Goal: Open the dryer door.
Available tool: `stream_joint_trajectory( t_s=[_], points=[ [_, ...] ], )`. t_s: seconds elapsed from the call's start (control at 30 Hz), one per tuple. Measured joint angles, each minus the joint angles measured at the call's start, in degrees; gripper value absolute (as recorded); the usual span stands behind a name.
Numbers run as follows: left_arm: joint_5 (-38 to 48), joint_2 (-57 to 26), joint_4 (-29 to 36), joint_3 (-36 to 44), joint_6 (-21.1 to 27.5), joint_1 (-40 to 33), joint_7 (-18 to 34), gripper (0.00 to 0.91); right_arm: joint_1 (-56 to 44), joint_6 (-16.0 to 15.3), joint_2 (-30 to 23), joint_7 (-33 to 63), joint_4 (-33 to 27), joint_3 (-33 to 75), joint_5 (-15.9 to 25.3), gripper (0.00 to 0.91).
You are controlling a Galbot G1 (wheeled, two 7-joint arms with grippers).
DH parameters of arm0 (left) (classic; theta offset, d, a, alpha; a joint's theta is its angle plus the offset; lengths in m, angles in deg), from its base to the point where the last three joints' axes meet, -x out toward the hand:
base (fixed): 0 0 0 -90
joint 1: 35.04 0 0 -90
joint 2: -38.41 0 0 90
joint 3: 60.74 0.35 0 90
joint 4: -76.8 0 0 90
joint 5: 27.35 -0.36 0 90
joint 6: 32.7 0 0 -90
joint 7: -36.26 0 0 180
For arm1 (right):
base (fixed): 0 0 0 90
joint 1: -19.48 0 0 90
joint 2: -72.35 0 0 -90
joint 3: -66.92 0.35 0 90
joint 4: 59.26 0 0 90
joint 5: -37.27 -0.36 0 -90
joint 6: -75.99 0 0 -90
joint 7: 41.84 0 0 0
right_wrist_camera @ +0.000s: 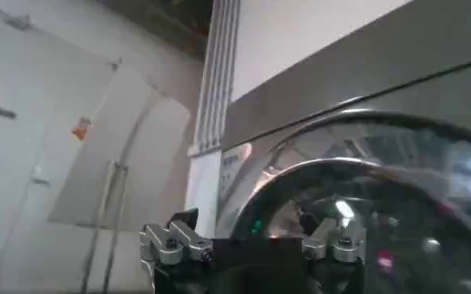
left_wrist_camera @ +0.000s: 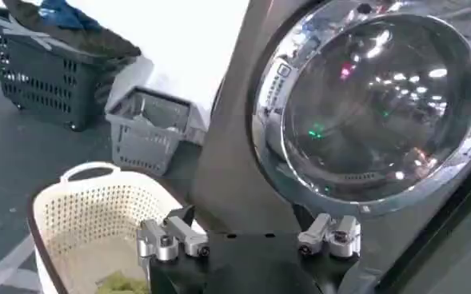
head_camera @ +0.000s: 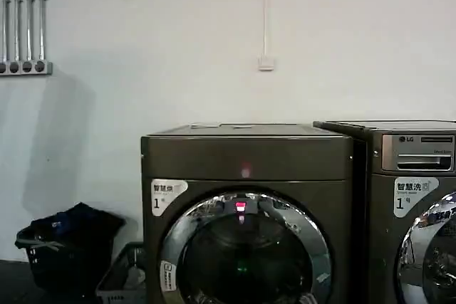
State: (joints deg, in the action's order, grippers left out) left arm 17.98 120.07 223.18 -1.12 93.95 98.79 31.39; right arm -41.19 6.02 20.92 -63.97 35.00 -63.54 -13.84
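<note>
In the middle of the head view, low against the white wall, the dryer door (head_camera: pixel 246 254) is seen shut in the front of the plain dark machine, its wide chrome ring framing dark glass. Just beside it on the right stands a second machine (head_camera: pixel 410 204) with an LG badge and its own chrome door.

The left hand (left_wrist_camera: pixel 249 240) is held wide open, close before the lower part of the dryer door (left_wrist_camera: pixel 371 104) but not touching it. The right hand (right_wrist_camera: pixel 253 241) is likewise spread wide, near the glass and ring (right_wrist_camera: pixel 363 184), with nothing held.

The door is judged rigid and fairly heavy, hinged and latched, so a firm pull would be needed. The polished ring is likely slippery and the glass should not be struck. No handle can be made out; a hold at the ring's edge opposite the hinge is suggested, though the hinge side cannot be told.

Room for the swing is limited by the neighbouring machine on one side and by a cream basket (left_wrist_camera: pixel 99 216) and a grey basket (left_wrist_camera: pixel 147 128) on the floor on the other.
</note>
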Motion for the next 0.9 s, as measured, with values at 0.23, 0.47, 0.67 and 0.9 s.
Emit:
stream_joint_trajectory(
  t_s=[0.23,0.47,0.67,0.9],
  points=[
    [0.0,0.5,0.0,0.0,-0.4,-0.3,0.0,0.907,6.9,0.0,-4.5,-2.8,-7.7,-6.9,-1.4,0.907],
    [0.0,0.5,0.0,0.0,-0.5,-0.5,-0.1,0.907,11.8,-0.2,-9.3,-5.5,-15.8,-11.6,-2.2,0.907],
    [0.0,0.7,0.0,-0.2,-0.7,-0.5,-0.1,0.907,15.6,-0.4,-13.3,-7.8,-22.1,-14.3,-3.9,0.907],
    [0.0,1.1,0.0,-0.3,-0.9,-0.4,-0.1,0.907,19.2,-1.9,-16.9,-11.1,-27.8,-16.0,-5.6,0.907]
  ],
)
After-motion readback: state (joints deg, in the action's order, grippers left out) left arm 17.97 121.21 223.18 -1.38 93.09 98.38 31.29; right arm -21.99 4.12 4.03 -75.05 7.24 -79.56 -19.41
